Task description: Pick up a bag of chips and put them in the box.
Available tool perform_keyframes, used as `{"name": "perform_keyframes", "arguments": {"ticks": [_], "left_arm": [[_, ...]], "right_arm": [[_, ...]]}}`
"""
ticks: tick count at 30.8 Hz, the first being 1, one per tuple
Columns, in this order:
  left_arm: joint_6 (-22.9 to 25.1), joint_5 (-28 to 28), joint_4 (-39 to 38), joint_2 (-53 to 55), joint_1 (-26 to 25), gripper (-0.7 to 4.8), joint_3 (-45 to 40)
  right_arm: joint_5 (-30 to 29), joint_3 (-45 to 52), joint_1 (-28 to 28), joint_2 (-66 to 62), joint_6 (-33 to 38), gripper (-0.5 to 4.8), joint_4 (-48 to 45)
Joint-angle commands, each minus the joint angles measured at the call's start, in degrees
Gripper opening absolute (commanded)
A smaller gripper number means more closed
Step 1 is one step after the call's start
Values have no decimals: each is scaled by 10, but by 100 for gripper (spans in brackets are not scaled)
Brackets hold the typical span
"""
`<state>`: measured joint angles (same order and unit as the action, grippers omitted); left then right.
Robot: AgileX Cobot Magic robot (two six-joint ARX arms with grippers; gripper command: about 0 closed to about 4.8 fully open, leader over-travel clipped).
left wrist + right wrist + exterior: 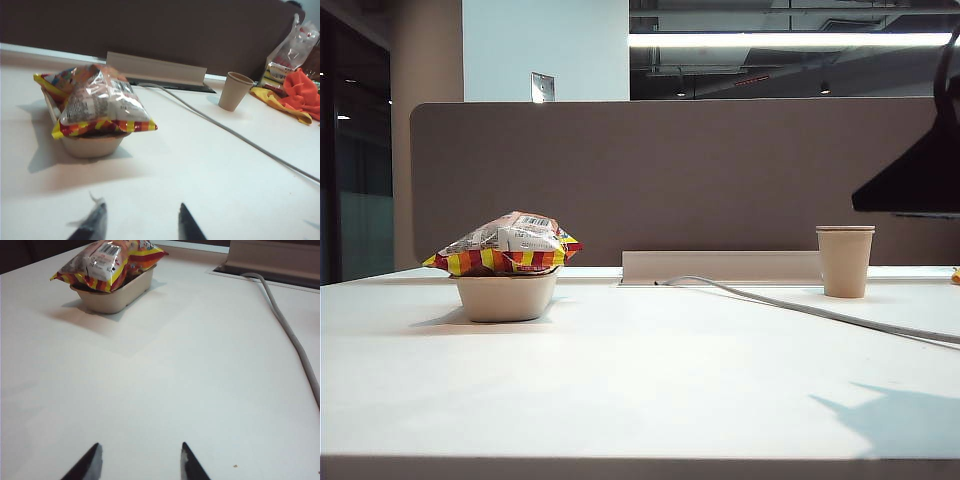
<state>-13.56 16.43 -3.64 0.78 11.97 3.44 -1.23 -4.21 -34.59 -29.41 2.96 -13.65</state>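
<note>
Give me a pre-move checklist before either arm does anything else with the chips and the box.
1. Bag of chips on the box: ok, it lies across the rim, overhanging both ends.
2. Bag seated down inside the box: not ok, it is wider than the box.
3. Left gripper empty: ok, open, clear of the bag.
4. Right gripper empty: ok, open above bare table.
5. Cable clear of the box: ok.
6. Paper cup upright, away from the box: ok.
</note>
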Motion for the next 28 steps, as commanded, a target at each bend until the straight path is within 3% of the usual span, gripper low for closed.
{"name": "perform_keyframes", "arguments": {"ticks": [1,11,20,28], "left_arm": [[3,2,10,0,0,182,-9],[16,3,12,0,0,182,-23],[63,3,2,0,0,183,-29],[78,-2,-46,0,0,182,-29]], "right_arm": [[2,6,-1,0,0,198,-12],[18,29,0,0,0,198,-7],[28,40,0,0,0,198,26],[65,40,0,0,0,198,82]]}}
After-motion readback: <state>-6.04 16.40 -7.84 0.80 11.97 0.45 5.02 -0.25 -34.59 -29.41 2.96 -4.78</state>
